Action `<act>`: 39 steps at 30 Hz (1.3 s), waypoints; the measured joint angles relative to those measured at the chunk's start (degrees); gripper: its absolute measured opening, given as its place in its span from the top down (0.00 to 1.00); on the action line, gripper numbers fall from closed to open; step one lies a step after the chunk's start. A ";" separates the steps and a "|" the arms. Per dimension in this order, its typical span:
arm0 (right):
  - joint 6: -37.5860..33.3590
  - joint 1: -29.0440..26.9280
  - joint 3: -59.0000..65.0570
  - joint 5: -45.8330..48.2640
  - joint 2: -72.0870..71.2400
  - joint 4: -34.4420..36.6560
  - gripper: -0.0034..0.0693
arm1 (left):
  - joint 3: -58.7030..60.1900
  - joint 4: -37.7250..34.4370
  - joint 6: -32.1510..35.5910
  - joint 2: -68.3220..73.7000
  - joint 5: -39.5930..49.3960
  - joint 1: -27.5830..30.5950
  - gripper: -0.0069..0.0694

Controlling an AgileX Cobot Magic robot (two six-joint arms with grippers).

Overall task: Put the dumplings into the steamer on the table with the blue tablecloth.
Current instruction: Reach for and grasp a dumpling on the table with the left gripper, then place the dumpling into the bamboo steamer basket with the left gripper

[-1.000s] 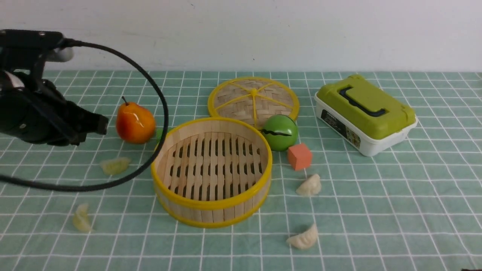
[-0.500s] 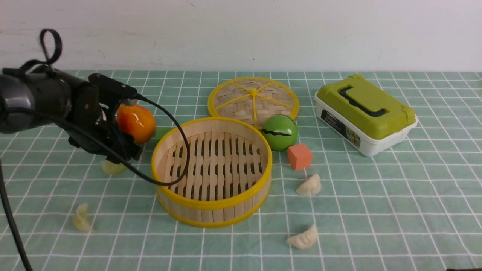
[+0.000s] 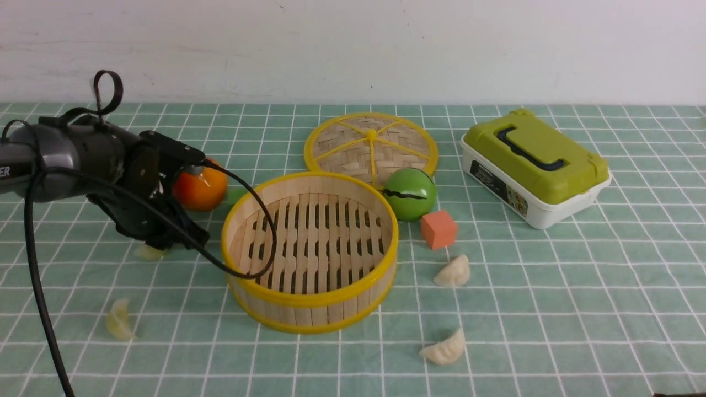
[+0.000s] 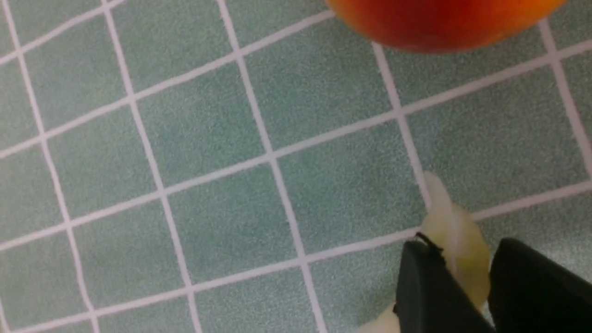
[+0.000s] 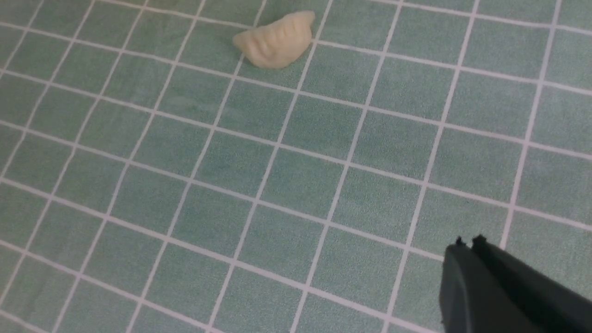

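The empty bamboo steamer [image 3: 309, 315] stands mid-table on the blue tablecloth [image 3: 551, 309]. My left gripper [image 3: 160, 243] is down on the cloth to its left, in front of the pear. In the left wrist view its fingers [image 4: 462, 245] are shut on a yellow-green dumpling [image 4: 455, 229], whose edge peeks out from under the hand [image 3: 145, 252]. Another yellow-green dumpling [image 3: 119, 320] lies front left. Two cream dumplings [image 3: 453, 272] [image 3: 444, 348] lie right of the steamer. My right gripper [image 5: 468, 241] is shut and empty above the cloth, a cream dumpling [image 5: 276, 39] some way from it.
An orange pear [image 3: 201, 187] sits just behind my left hand. The woven lid [image 3: 370, 143], a green ball [image 3: 410, 194] and an orange cube [image 3: 439, 229] crowd the steamer's far right side. A green-lidded box [image 3: 532, 165] stands at the right. The left arm's cable drapes over the steamer's rim.
My left arm swung in from the left edge and came down over the yellow-green dumpling by the pear; its jaws opened wide, then closed onto it. The right gripper stayed shut.
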 joint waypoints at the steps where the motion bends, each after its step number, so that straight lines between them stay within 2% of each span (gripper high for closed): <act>1: 0.00 0.00 0.00 0.00 0.00 0.15 0.95 | -0.09 -0.40 -1.01 -0.11 0.31 0.08 0.69; 7: 0.00 0.00 0.00 0.00 0.00 0.66 0.95 | -1.59 -2.93 -12.35 -0.94 5.78 0.37 0.70; 10: 0.00 0.00 0.00 0.00 0.00 0.66 0.95 | -3.67 -4.39 -15.03 -1.07 9.24 0.37 0.70; 15: 0.00 0.00 0.00 0.00 0.00 0.66 0.94 | -8.66 -8.30 -14.90 -3.40 14.57 0.41 0.70; 19: 0.00 0.00 0.00 -0.05 0.00 0.66 0.94 | -11.92 -16.00 -11.23 -5.88 17.72 0.41 0.70; 20: -0.11 0.00 0.00 -0.28 0.00 0.66 0.94 | -12.92 -22.93 -8.71 -7.14 19.06 0.19 0.70; 21: -0.12 0.00 0.00 -0.28 0.00 0.66 0.94 | -13.01 -23.73 -8.36 -7.33 19.19 0.12 0.70; 22: -0.33 0.00 0.00 -0.56 0.00 0.66 0.94 | -13.55 -29.27 -5.59 -8.35 19.81 -0.96 0.70; 26: -0.49 0.00 0.00 -1.73 0.00 1.12 0.93 | -13.98 -35.65 -3.83 -8.30 17.70 -6.21 0.70; 29: -0.54 0.00 0.00 -1.90 0.00 1.32 0.93 | -13.97 -35.58 -7.93 -5.42 12.27 -8.98 0.70; 33: -0.54 0.00 0.00 -1.71 0.00 1.47 0.92 | -13.97 -34.42 -13.65 -0.67 7.08 -9.19 0.70; 35: -0.60 0.00 0.00 -1.32 0.00 1.47 0.92 | -13.97 -34.21 -14.35 0.89 6.56 -9.06 0.70; 39: -0.66 0.00 0.00 -1.01 0.00 1.47 0.92 | -13.97 -34.52 -14.76 3.25 5.70 -9.06 0.59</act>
